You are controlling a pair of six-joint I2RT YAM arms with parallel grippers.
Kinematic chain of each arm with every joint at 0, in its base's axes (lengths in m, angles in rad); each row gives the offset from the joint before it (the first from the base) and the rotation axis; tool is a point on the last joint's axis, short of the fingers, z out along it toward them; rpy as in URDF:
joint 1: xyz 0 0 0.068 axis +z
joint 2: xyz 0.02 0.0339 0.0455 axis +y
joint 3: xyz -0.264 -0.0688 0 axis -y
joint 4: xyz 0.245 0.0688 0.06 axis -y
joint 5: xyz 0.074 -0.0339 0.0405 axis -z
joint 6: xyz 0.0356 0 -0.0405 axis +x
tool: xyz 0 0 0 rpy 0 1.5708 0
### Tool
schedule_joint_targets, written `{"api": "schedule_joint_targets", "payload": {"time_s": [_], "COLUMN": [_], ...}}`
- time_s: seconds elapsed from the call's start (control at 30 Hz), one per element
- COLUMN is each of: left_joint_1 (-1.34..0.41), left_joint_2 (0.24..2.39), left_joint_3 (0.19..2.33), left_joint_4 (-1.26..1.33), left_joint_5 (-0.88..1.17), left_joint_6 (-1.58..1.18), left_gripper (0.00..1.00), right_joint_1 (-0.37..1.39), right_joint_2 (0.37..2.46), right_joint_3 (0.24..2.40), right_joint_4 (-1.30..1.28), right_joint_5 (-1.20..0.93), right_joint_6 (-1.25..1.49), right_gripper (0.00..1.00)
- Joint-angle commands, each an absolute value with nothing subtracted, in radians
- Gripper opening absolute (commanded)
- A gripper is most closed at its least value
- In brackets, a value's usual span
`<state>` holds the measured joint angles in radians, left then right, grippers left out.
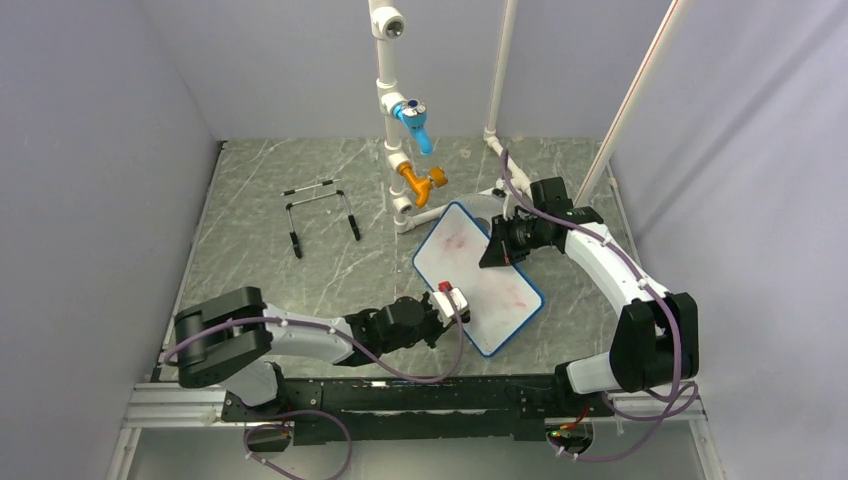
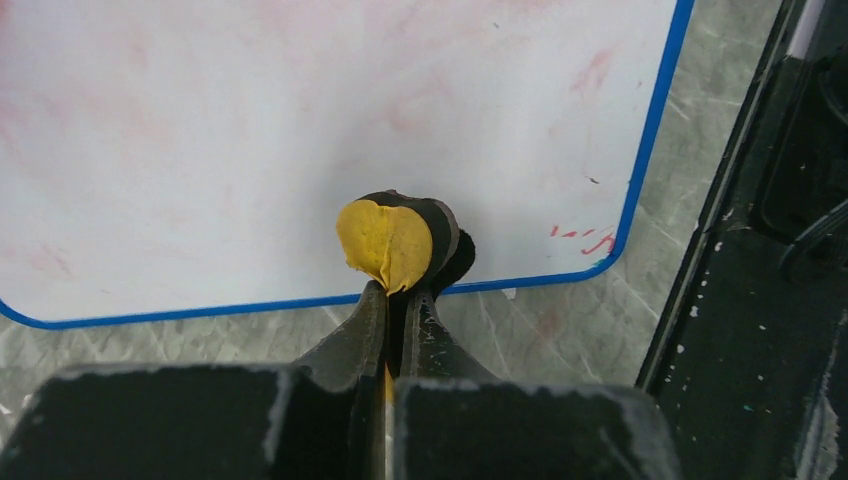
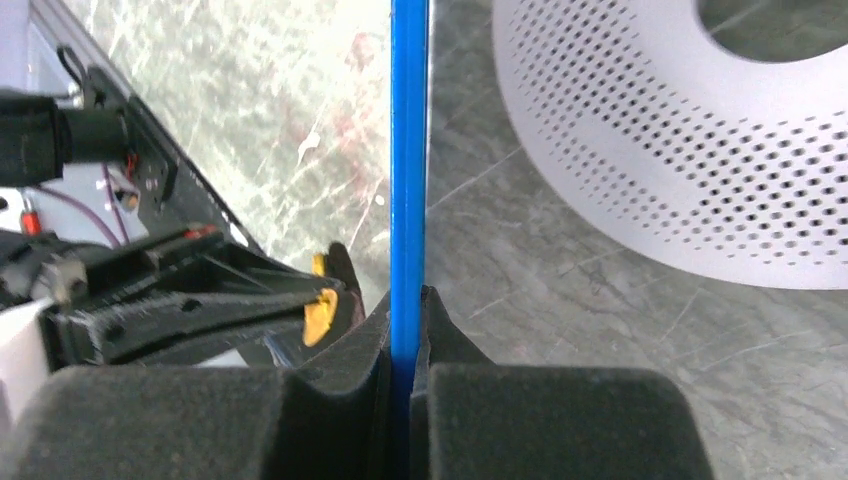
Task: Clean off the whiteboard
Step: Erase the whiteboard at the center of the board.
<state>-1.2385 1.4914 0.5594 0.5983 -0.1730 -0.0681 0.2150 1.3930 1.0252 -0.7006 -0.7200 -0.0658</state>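
The whiteboard (image 1: 470,262) is a white board with a blue frame, held up off the table at a tilt with faint pink smears on it. My left gripper (image 1: 452,300) is shut on a round yellow and black eraser pad (image 2: 385,243). The pad is held just off the whiteboard (image 2: 300,130) just inside its near edge. Small red marks (image 2: 585,238) sit by the near right corner. My right gripper (image 1: 497,250) is shut on the board's far right edge. In the right wrist view the blue frame (image 3: 409,150) runs edge-on between my right gripper's (image 3: 408,305) jaws, and the eraser pad (image 3: 322,310) shows at the left.
A grey perforated disc (image 3: 650,130) lies just behind the board. White pipes with a blue valve (image 1: 413,118) and an orange valve (image 1: 422,183) rise at the back. A wire stand (image 1: 320,212) sits back left. The black base rail (image 2: 760,250) runs along the near edge.
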Motion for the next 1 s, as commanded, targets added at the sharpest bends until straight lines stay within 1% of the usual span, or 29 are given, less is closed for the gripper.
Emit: {"api": "schedule_joint_targets", "payload": {"time_s": [0.0,0.17,0.4,0.5,0.73,0.97], "left_joint_1": [-1.238,-1.238,-1.238,-1.238,-1.238,-1.245], "left_joint_2": [1.575,1.645,1.728,1.746,1.714,1.767], "left_joint_3": [0.621,0.643,0.727,0.745,0.735,0.795], "left_joint_4": [0.668,0.666,0.601,0.569,0.501,0.423], "left_joint_5": [-0.149,-0.150,-0.123,-0.062,0.129,0.279], "left_joint_6": [-0.035,-0.041,-0.029,-0.025,-0.012,-0.012], "left_gripper": [0.00,0.00,0.00,0.00,0.00,0.00], "right_joint_1": [0.195,0.188,0.187,0.186,0.176,0.171], "right_joint_2": [1.383,1.396,1.418,1.420,1.427,1.430], "right_joint_3": [1.036,1.025,1.017,1.015,1.018,1.016], "right_joint_4": [-0.500,-0.463,-0.448,-0.446,-0.446,-0.443], "right_joint_5": [-0.679,-0.690,-0.712,-0.714,-0.729,-0.736], "right_joint_6": [0.046,0.097,0.110,0.111,0.113,0.114], "right_gripper": [0.00,0.00,0.00,0.00,0.00,0.00]}}
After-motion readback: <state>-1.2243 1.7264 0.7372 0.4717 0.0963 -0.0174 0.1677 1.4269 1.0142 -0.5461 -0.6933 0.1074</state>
